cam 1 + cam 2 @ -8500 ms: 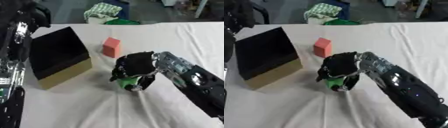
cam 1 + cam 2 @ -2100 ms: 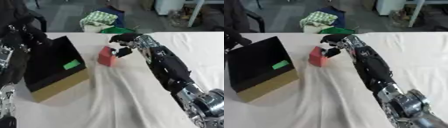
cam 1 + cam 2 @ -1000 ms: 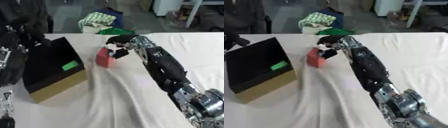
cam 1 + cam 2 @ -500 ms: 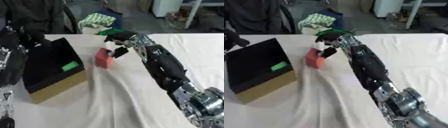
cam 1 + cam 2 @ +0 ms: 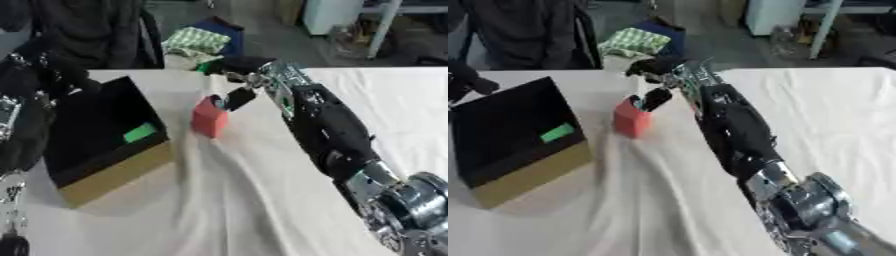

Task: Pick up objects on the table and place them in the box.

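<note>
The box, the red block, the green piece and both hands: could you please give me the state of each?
box: open on top, upright on the table.
green piece: lying inside the box.
red block: standing on the cloth, outside the box.
right hand: fingers curled at the block's top.
left hand: empty, at the box's left side.

The worktop [image 5: 262, 210] is covered in white cloth, matt and creased into soft folds. The box [image 5: 96, 140] looks like cardboard: plain tan outside, matt black inside, with a green piece [image 5: 139, 133] lying within. The red block [image 5: 209, 118] has a dull, even surface, possibly foam or plastic. The right robot hand [image 5: 241, 92] is black, seemingly hard plastic, and its forearm carries silver metal joints with a slight sheen.
</note>
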Controlling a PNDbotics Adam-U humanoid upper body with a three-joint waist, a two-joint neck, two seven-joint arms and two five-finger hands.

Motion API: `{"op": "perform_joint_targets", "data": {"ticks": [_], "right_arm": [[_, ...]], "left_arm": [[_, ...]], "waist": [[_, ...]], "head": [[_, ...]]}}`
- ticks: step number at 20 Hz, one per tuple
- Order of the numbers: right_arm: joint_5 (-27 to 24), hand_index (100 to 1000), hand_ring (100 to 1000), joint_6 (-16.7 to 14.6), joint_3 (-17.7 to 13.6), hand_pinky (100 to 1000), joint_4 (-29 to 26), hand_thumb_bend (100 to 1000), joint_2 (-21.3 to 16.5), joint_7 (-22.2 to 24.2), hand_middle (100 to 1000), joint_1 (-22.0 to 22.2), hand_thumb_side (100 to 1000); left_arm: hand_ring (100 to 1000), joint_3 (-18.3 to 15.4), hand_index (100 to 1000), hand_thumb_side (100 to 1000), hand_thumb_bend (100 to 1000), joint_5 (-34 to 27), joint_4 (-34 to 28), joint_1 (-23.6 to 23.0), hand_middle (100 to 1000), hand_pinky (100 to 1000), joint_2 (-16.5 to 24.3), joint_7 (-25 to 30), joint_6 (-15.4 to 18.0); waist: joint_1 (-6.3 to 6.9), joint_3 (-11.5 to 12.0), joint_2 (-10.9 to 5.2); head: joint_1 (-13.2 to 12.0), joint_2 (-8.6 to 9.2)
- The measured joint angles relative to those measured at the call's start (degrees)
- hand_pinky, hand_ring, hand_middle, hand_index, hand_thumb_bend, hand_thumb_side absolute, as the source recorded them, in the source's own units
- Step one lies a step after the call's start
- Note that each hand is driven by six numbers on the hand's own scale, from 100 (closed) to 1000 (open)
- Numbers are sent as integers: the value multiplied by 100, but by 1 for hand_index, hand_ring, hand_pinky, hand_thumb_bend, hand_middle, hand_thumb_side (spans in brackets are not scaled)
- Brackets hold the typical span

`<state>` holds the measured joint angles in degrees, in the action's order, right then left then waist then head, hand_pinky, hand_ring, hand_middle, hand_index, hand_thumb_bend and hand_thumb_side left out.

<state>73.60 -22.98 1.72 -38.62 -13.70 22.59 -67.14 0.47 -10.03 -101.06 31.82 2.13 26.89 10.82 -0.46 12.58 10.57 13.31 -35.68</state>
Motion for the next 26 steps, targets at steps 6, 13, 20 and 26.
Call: {"op": "perform_joint_targets", "data": {"ticks": [6, 13, 20, 26], "right_arm": [[103, 1000, 927, -5, 5, 900, -46, 100, 0, 22, 1000, -44, 305], [211, 1000, 975, -225, 78, 901, -72, 100, 0, 292, 1000, -89, 436], [751, 1000, 1000, -549, 182, 905, -247, 216, -1, 624, 1000, -89, 559], [1062, 1000, 1000, -587, 143, 904, -246, 158, -1, 592, 1000, -85, 562]], "left_arm": [[580, 0, 889, 708, 100, 0, 11, 0, 587, 691, 0, 0, 0], [581, 0, 889, 707, 100, 0, 31, -7, 588, 691, 0, 3, -3], [581, 0, 889, 696, 100, 0, 31, -8, 588, 690, 2, 11, -10], [581, 0, 890, 693, 100, 0, 32, -8, 588, 690, 2, 15, -7]], "waist": [[1, -3, 0], [-7, -33, -4], [-15, -47, -25], [1, -44, -26]], "head": [[3, 0], [17, 0], [31, 0], [43, 0]]}}
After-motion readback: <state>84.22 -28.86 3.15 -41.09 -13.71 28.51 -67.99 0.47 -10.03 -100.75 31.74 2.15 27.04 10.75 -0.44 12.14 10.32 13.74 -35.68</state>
